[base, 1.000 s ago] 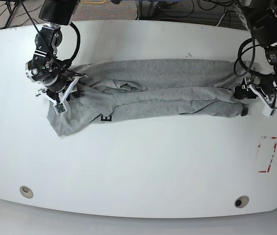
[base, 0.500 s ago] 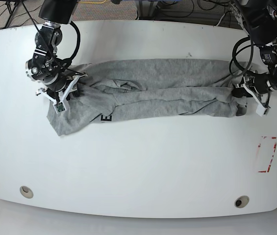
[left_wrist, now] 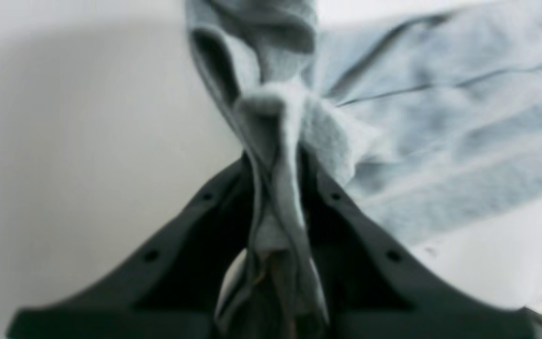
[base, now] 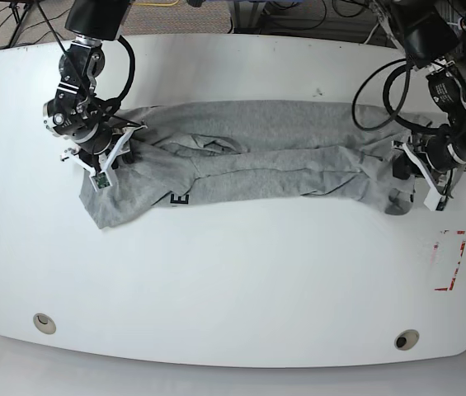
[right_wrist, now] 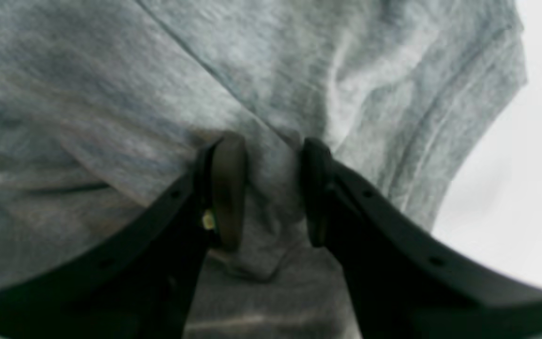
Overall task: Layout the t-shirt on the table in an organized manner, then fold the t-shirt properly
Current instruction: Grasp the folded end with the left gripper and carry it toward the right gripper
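Observation:
The grey t-shirt (base: 274, 157) lies as a long crumpled band across the far half of the white table (base: 233, 272), with one black letter showing at its lower left. My left gripper (base: 410, 172) is at the shirt's right end, shut on a bunched fold of the t-shirt (left_wrist: 275, 122), which runs between its dark fingers (left_wrist: 332, 197). My right gripper (base: 105, 161) rests on the shirt's left end. In the right wrist view the right gripper (right_wrist: 271, 183) pinches a ridge of grey t-shirt (right_wrist: 299, 70) fabric between its fingers (right_wrist: 226, 188).
A red-and-white tape mark (base: 449, 260) lies on the table at the right, near the left gripper. Two round grommet holes (base: 44, 322) (base: 406, 339) sit by the front edge. Cables hang behind the table's far edge.
The left gripper has moved left and toward the front edge, dragging the shirt's right end with it and bunching it. The right arm has stayed put.

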Tool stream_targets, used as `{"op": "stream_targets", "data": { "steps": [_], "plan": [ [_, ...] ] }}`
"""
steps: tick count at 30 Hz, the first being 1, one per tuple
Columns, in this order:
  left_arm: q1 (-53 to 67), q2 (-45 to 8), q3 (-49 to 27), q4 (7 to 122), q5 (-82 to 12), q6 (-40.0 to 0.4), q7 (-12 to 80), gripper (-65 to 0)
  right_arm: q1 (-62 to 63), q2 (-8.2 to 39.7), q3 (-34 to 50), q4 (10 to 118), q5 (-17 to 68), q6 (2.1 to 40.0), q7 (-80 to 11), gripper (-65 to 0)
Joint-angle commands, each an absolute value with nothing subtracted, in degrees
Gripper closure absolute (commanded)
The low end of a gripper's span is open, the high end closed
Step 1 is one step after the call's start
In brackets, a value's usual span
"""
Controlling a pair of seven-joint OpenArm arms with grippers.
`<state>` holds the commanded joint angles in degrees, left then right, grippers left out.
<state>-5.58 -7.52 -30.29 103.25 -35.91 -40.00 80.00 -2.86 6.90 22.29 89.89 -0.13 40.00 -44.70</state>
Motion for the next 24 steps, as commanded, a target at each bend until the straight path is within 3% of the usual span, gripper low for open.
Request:
{"op": "stream_targets", "data": {
  "steps": [6, 19, 24],
  "plan": [
    [-5.58, -2.95, -19.03, 109.14, -35.82, -40.00, 80.00, -3.3, -2.86, 6.90, 22.29, 89.89, -0.13, 40.00, -44.70, -19.7],
    [-8.13, 7.96, -11.47, 105.45, -35.65, -40.00, 80.00, -3.6, -2.86, 6.64, 22.20, 89.80, -0.13, 40.00, -44.70, -19.7],
    [-8.13, 9.00, -11.38, 102.20, -35.65, -40.00, 79.16, -3.8, -2.77, 5.93, 22.20, 89.89, -0.13, 40.00, -44.70, -19.7]
  ]
}}
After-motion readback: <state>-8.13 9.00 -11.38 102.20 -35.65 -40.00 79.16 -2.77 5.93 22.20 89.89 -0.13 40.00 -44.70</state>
